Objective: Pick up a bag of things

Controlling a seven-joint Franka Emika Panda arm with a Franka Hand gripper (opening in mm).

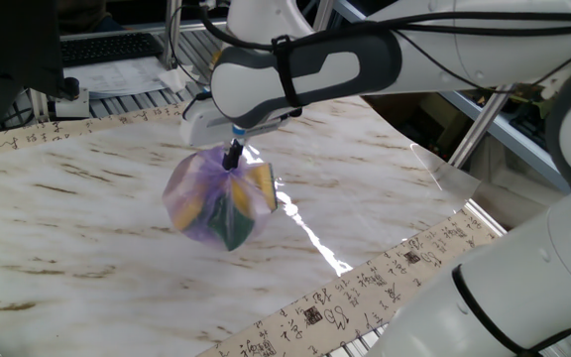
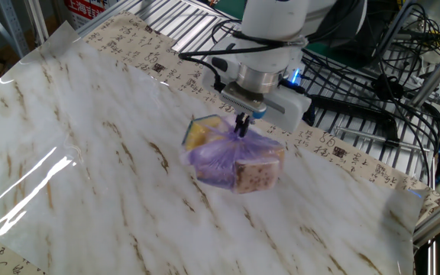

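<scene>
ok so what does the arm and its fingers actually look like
The arm is glossy white with rounded shells, a dark grey inset panel and black cables strapped along it. Its wrist ends in a white boxy gripper with a small blue light and two thin black fingers. No markings are readable.

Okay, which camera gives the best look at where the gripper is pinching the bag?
The one fixed view: the gripper shows dark and clear, shut on the knot atop the bag of things. In the other fixed view the gripper also grips the top of the bag, but the bag looks blurrier.
</scene>
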